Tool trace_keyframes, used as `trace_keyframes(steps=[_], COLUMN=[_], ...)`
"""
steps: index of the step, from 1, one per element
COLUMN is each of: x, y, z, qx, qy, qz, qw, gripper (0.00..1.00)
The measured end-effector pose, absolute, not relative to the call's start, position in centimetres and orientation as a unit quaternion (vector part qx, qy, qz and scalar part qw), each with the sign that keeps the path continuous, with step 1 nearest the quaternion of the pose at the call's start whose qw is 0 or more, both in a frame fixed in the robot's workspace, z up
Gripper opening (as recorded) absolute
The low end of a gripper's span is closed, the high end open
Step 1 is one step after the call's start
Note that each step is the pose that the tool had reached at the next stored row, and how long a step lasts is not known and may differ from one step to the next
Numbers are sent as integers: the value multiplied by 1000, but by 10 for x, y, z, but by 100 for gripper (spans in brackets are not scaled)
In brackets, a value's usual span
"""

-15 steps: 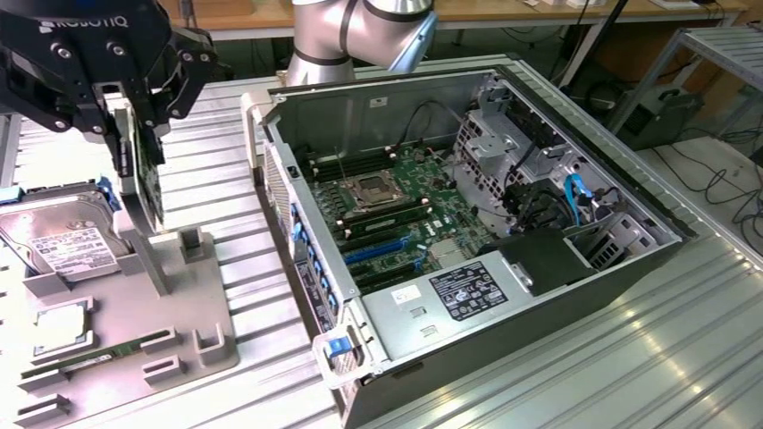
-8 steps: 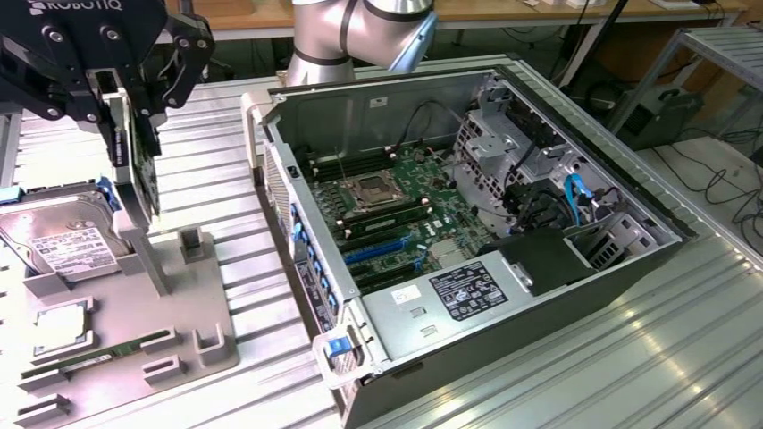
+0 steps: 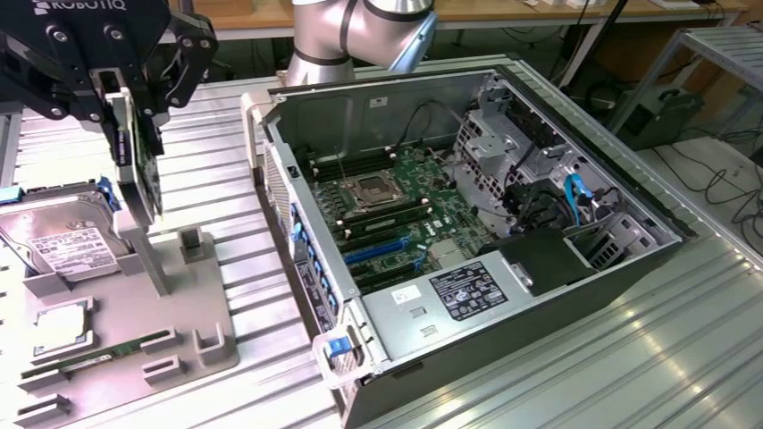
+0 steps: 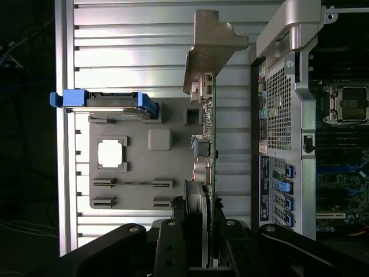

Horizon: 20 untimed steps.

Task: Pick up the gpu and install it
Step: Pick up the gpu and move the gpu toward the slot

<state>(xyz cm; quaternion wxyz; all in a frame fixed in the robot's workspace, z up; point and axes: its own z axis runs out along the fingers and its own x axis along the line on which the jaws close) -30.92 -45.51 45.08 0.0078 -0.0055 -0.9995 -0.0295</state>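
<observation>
The tabletop (image 3: 667,357) is a silver surface of ribbed aluminium slats. A grey-and-black metal computer case (image 3: 477,380) lies on its side across the tabletop's middle, open face up, and reaches toward the edge at the exterior view's right. Near the edge at the exterior view's left, a flat grey plastic parts fixture (image 3: 179,313) rests on the slats, close beside the case but not touching it.

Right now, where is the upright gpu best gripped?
By its top edge, from above, pinching across the flat faces: the gpu is thin and upright, its metal bracket at one end. The pincer grips it that way.
</observation>
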Motion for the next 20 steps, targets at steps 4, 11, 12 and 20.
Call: trace_keyframes(steps=[4, 11, 12, 20], x=[-303, -295, -294, -281], y=[-455, -455, -455, -455], z=[451, 451, 451, 451], qx=[-6, -6, -6, -6], qy=[-1000, -1000, -1000, -1000], qz=[-29, -29, -29, -29], qw=[8, 8, 8, 8], gripper=[27, 27, 27, 27])
